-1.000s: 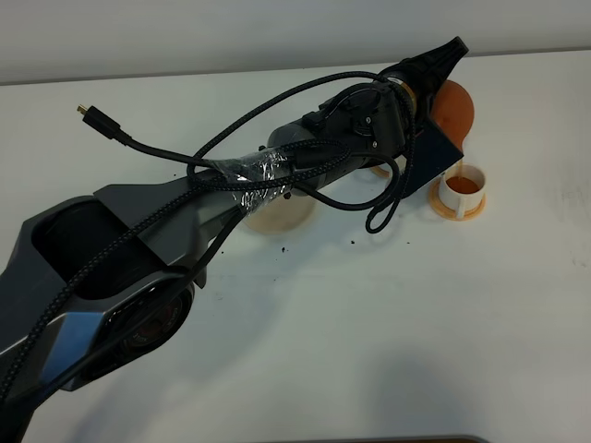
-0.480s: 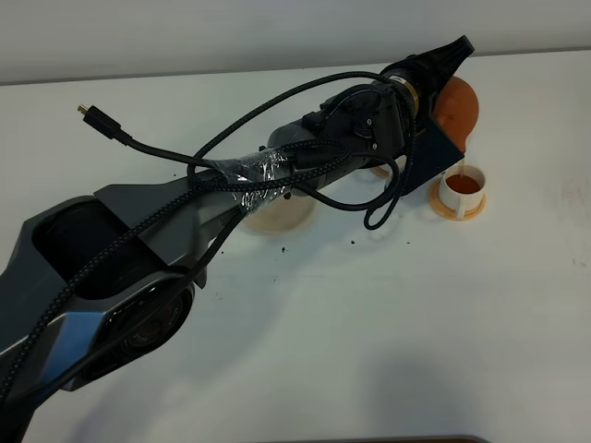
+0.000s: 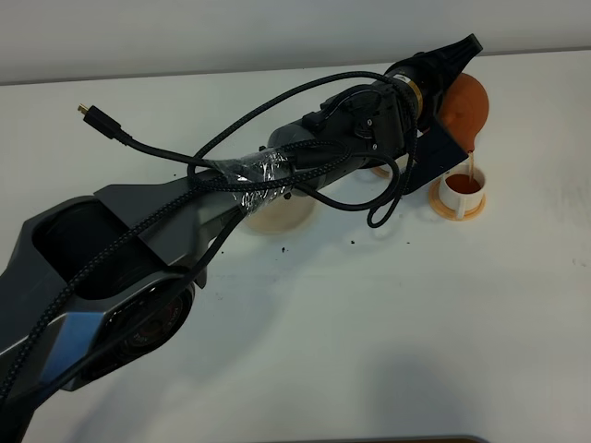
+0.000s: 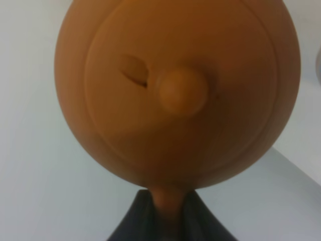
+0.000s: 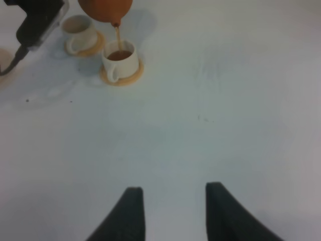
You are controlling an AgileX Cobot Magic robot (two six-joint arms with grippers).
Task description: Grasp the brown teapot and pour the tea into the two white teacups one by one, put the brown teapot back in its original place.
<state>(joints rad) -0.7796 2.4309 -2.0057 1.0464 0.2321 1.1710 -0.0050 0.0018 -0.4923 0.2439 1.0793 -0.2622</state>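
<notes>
Left gripper (image 4: 169,211): clamped tight on the loop handle of the brown teapot (image 4: 175,90); only the two dark fingertips show in its wrist view, cut off by the frame edge.
Brown teapot: held in the air, tipped spout-down above the teacup (image 3: 459,188) on the right of the exterior view; the lid and its knob (image 4: 181,90) fill the left wrist view, blurred, and the spout is hidden there.
Tea (image 3: 473,166): a thin stream runs from the spout into that teacup, which holds dark reddish liquid.
Teacup's saucer (image 3: 457,212): under the cup, part hidden by it.
Second teacup (image 5: 80,31): on its own saucer just beside the first; contents hard to make out; in the exterior view the arm covers it.
Coaster (image 3: 282,215): on the table (image 3: 369,323), half under the left arm, well apart from the teapot.
Right gripper (image 5: 170,201): jaws apart, nothing between them, high over bare table; not seen in the exterior view.
</notes>
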